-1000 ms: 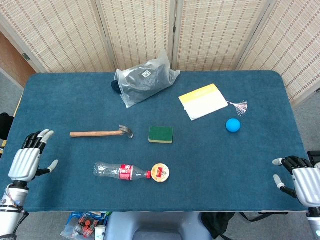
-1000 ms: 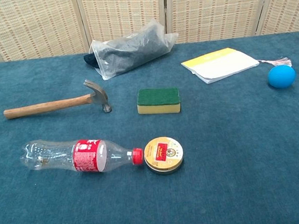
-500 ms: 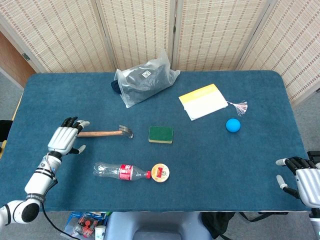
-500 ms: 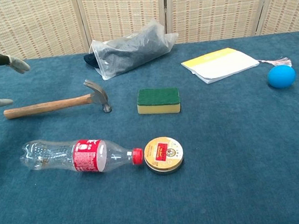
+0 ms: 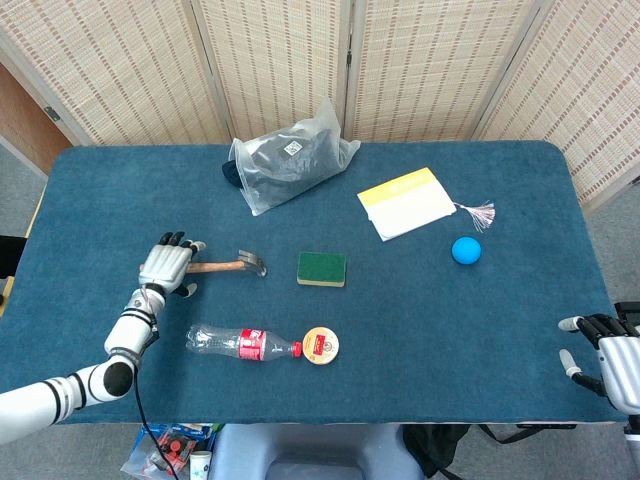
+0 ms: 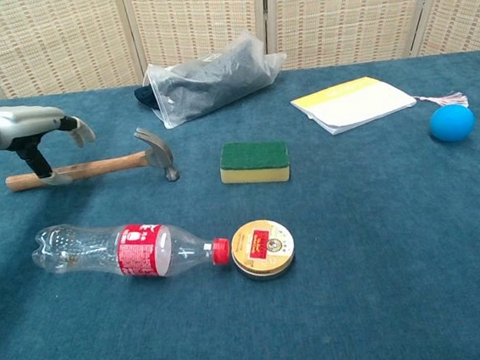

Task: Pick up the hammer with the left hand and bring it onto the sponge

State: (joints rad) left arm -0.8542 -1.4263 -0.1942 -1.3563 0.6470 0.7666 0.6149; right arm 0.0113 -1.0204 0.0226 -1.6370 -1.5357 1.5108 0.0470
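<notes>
Head view shows a big blue table [image 5: 420, 340] from above. The hammer [image 5: 225, 265] lies flat on it, with its wooden handle pointing left and its metal head on the right. The left hand [image 5: 168, 266] is over the far end of the handle. Its fingers are spread out and it holds nothing. In the chest view, the left hand [image 6: 36, 136] hangs above the handle with its fingers [image 6: 78, 132] curved downward and its thumb low beside the wood, but it does not grip the hammer [image 6: 94, 167].

The sponge [image 5: 322, 268] sits just to the right of the hammer's head, with a small gap between them. It is green on top, and the chest view shows its yellow side [image 6: 254, 161].

The right hand [image 5: 605, 350] is far away at the near right corner of the table. Its fingers are apart and it holds nothing.

Near the front lies a plastic bottle [image 5: 243, 342] on its side, with its red cap next to a round tin [image 5: 321, 346]. At the back there is a clear bag [image 5: 290, 160] with something dark inside. On the right there is a yellow and white notebook [image 5: 408, 203] and a blue ball [image 5: 466, 250].
</notes>
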